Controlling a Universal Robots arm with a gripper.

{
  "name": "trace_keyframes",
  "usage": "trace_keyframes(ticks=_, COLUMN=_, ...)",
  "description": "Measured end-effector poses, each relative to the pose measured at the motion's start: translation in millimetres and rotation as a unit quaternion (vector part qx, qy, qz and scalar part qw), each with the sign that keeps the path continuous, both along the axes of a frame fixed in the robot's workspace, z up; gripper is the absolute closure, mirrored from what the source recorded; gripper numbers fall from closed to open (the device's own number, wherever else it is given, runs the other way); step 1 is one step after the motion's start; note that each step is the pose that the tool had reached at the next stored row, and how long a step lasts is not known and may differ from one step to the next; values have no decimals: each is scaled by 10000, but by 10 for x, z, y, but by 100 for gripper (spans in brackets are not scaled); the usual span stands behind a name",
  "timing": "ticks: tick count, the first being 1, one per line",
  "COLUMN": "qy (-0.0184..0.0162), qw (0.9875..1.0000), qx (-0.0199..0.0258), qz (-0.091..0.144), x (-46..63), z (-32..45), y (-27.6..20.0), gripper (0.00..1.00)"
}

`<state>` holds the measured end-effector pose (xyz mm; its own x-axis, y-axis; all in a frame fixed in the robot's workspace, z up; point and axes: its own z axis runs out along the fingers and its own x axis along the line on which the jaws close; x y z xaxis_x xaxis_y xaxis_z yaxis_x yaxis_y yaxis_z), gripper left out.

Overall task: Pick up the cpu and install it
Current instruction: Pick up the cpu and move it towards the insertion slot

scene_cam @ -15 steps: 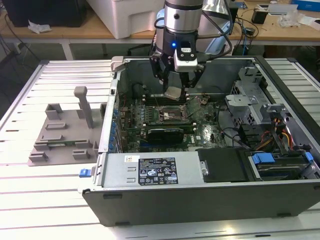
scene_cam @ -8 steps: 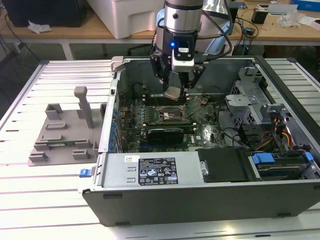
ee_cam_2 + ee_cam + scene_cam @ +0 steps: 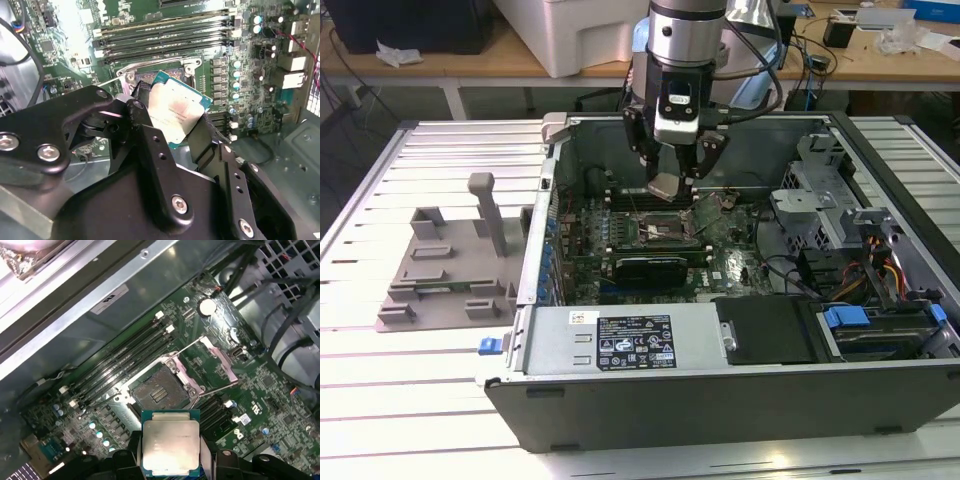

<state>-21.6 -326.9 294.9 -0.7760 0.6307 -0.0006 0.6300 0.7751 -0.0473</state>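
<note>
Silvery-grey on top and rimmed in teal green, the small square cpu point(image 3: 665, 186) is clamped between the fingers of the black two-finger gripper point(image 3: 670, 184). In the exterior view it is held in the air inside the open grey metal computer case point(image 3: 720, 400), just above the black square socket point(image 3: 655, 230). A grey plastic fixture plate point(image 3: 445, 275) lies beside the case's wall on the exterior view's left. In the second wrist view, the black fingers point(image 3: 204, 137) press opposite edges of the tilted cpu point(image 3: 175, 111). In the first wrist view, the cpu point(image 3: 171, 442) hangs apart from the socket point(image 3: 159, 390), whose metal bracket point(image 3: 220, 362) stands open.
</note>
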Motion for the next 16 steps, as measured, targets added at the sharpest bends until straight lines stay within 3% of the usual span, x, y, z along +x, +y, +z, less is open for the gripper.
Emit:
trace_keyframes(ticks=6, qy=0, qw=9993, qx=-25, qz=-386, x=0, z=0, y=0, gripper=46)
trace_keyframes(ticks=10, qy=0, qw=9969, qx=-46, qz=-782, x=0, z=0, y=0, gripper=46)
trace_keyframes(ticks=16, qy=1, qw=9934, qx=-61, qz=-1144, x=0, z=0, y=0, gripper=46)
